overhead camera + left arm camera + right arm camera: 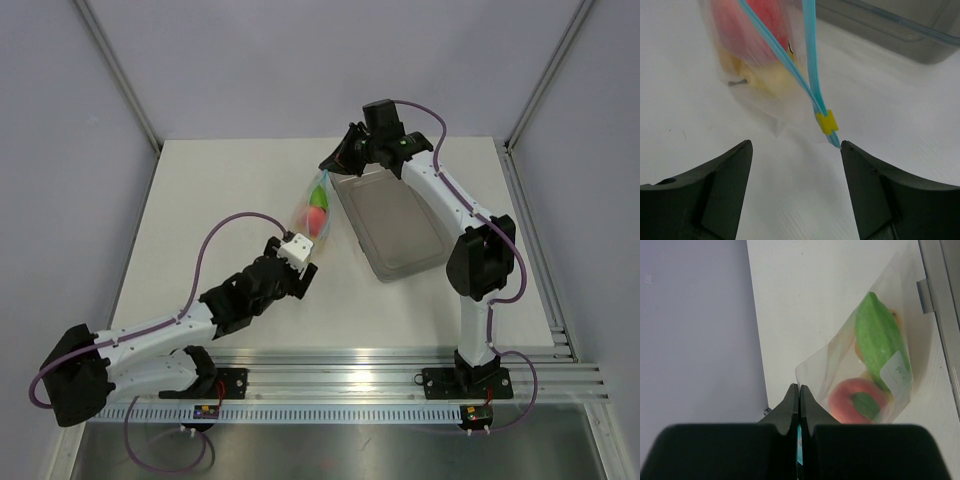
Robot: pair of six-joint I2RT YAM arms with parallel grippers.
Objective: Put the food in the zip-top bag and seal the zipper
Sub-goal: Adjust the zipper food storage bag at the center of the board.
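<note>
On the overhead camera the bag (301, 214) stretches across the white table (200, 230) a little toward 12 o'clock from the middle, its long side running roughly from 12 to 6. The grey tray (395, 225) sits just beside it at 3 o'clock.

The food is inside the bag. Through the plastic I can make out a green piece (877, 337), a red-pink piece (855, 397) and a yellow piece (760, 75) pressed against the wall.

My right pincer (333, 166) is clamped tight on the bag's 12 o'clock corner. Its wrist camera shows the two fingers pressed together with a sliver of blue strip between them. That end is lifted off the table.

My left pincer (308, 262) is moving at the bag's 6 o'clock end with its jaws apart and nothing between them. On its wrist camera the yellow slider (826, 122) sits just past the fingertips, in the gap but nearer the right finger. The very end of the zipper (790, 62) comes right up to that finger, and I cannot tell if they touch. Beyond the slider the two blue tracks spread apart, so the mouth is not sealed along that stretch.
</note>
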